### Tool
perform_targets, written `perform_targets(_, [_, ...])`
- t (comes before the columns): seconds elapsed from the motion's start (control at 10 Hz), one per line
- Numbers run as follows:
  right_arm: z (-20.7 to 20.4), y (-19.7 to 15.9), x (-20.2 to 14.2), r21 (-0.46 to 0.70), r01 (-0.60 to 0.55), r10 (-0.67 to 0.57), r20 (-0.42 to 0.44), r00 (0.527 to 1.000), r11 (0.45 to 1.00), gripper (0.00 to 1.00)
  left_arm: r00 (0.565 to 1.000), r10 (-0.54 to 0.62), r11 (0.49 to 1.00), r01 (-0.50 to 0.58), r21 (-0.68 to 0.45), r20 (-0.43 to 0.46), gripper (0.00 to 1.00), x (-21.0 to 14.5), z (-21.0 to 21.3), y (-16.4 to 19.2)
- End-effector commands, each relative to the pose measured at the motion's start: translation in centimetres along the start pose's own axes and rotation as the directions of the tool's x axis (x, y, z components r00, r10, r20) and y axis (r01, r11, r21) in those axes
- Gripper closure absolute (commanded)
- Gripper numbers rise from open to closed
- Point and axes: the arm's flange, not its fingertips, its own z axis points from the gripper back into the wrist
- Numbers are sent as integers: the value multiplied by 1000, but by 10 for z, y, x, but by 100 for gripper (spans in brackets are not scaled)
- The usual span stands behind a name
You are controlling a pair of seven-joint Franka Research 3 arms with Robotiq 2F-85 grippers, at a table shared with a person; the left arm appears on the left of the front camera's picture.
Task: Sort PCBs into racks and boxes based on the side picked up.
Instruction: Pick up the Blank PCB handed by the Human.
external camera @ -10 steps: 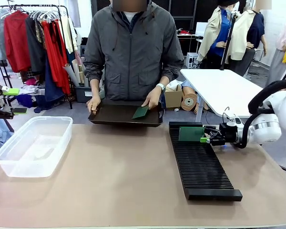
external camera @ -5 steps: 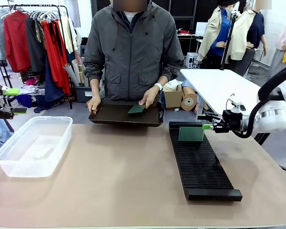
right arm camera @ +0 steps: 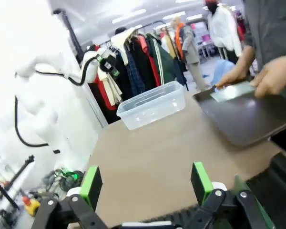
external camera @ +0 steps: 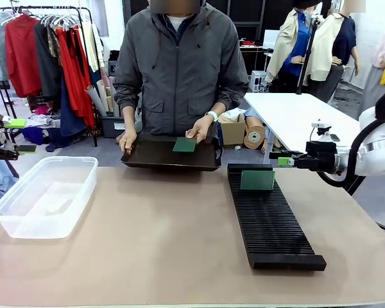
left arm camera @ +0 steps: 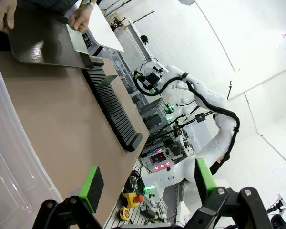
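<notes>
One green PCB [external camera: 257,180] stands upright in a slot at the far end of the long black rack [external camera: 269,221]. My right gripper [external camera: 283,162] hovers open and empty just right of and above that board. A person at the far side holds a black tray [external camera: 160,156] and lays a hand on a second PCB [external camera: 184,145] lying on it. The clear box [external camera: 45,196] sits at the left. The right wrist view has open fingers [right arm camera: 91,183], the box [right arm camera: 152,105] and the tray [right arm camera: 243,117]. My left gripper [left arm camera: 148,186] is open and empty beside the box [left arm camera: 5,157], with the rack [left arm camera: 112,102] beyond.
A white table [external camera: 301,119], cardboard boxes and a clothes rail [external camera: 45,51] stand behind the person. Bare tan tabletop [external camera: 167,237] lies between the box and the rack.
My right gripper has drawn back up and to the right, away from the PCB left standing in the rack. The person has laid the other PCB flat on the tray.
</notes>
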Motion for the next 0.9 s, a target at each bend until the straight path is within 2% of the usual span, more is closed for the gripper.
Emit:
perform_targets(0.0, [-5,37,15,-57,254,-257,-64,964,966,0,1000,3,1000,-3,0,-4,0,1,1,-3])
perform_targets(0.2, [-5,70,25,-40,477,-478,-72,875,878,0,1000,3,1000,-3,0,-4,0,1,1,-3])
perform_targets(0.4, [-7,100,30,-16,610,-608,-91,788,793,0,1000,3,1000,-3,0,-4,0,1,1,-3])
perform_targets(0.5, [-8,114,33,-19,641,-640,-85,763,767,0,1000,3,1000,-3,0,-4,0,1,1,-3])
perform_targets(0.6, [-10,128,34,-4,694,-692,-78,718,720,0,1000,3,1000,-3,0,-4,0,1,1,-3])
perform_targets(0.8, [-11,143,39,-46,761,-762,-20,647,647,0,1000,3,1000,-3,0,-4,0,1,1,-3])
